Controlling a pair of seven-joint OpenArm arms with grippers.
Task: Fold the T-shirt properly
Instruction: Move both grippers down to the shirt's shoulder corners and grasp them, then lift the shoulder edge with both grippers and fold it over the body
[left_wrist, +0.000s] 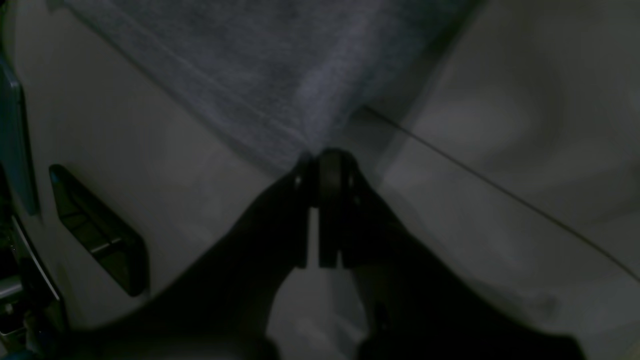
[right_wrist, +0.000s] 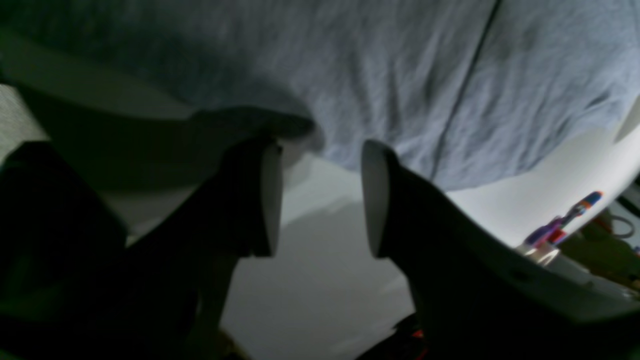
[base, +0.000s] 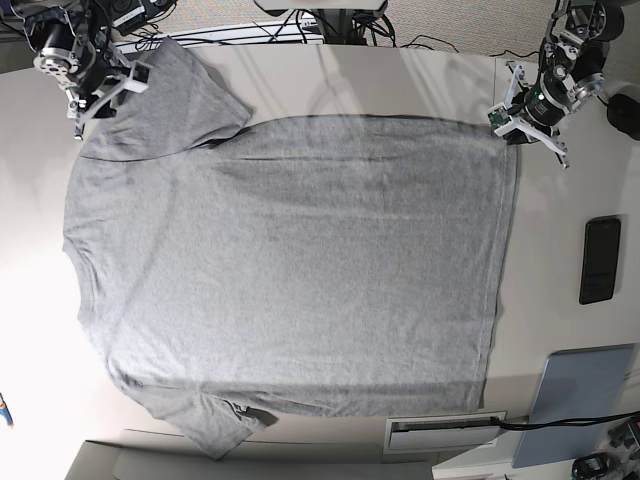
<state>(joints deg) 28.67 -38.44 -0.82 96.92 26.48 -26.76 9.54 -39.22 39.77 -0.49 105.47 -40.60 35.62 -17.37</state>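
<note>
Pinching hem corner of T-shirt (base: 290, 270) with left gripper (left_wrist: 322, 160) clamped tight, shirt spread flat on table (base: 560, 200), right gripper (right_wrist: 320, 195) jaws apart over sleeve edge.

Shirt (base: 300, 270) is soft heathered grey knit cloth, matt and lightly creased. Table (base: 560, 210) is smooth, pale, faintly sheeny. Phone (base: 600, 260) is glossy black.
</note>
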